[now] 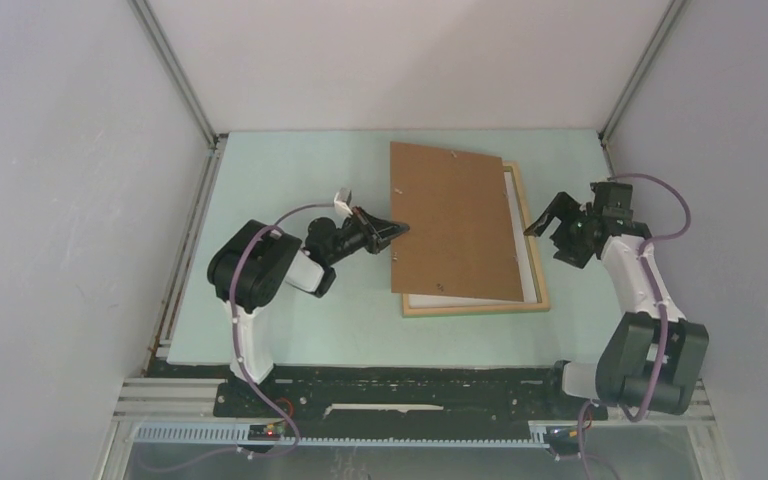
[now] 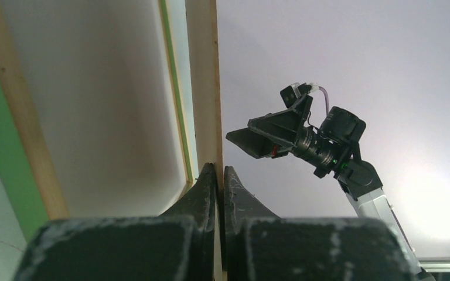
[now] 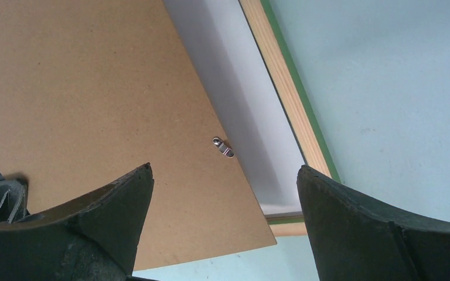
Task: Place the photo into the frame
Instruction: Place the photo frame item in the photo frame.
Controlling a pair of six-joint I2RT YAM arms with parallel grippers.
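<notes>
The frame [image 1: 475,308] lies flat on the table, with its pale wood rim up and green on its outer edge [image 3: 281,99]. A white sheet [image 1: 465,298] lies inside it and looks like the photo's plain back. No blue side shows. The brown backing board [image 1: 455,220] lies skewed over the frame and covers most of it. My left gripper [image 1: 400,229] is shut on the board's left edge, which the left wrist view shows edge-on [image 2: 205,88] between the fingers [image 2: 220,172]. My right gripper [image 1: 545,243] is open and empty above the frame's right side [image 3: 224,168].
Grey enclosure walls and metal struts [image 1: 175,70] border the pale green table [image 1: 290,320] on three sides. A small metal clip [image 3: 223,147] sits on the board. The right arm [image 2: 322,143] shows in the left wrist view beyond the board.
</notes>
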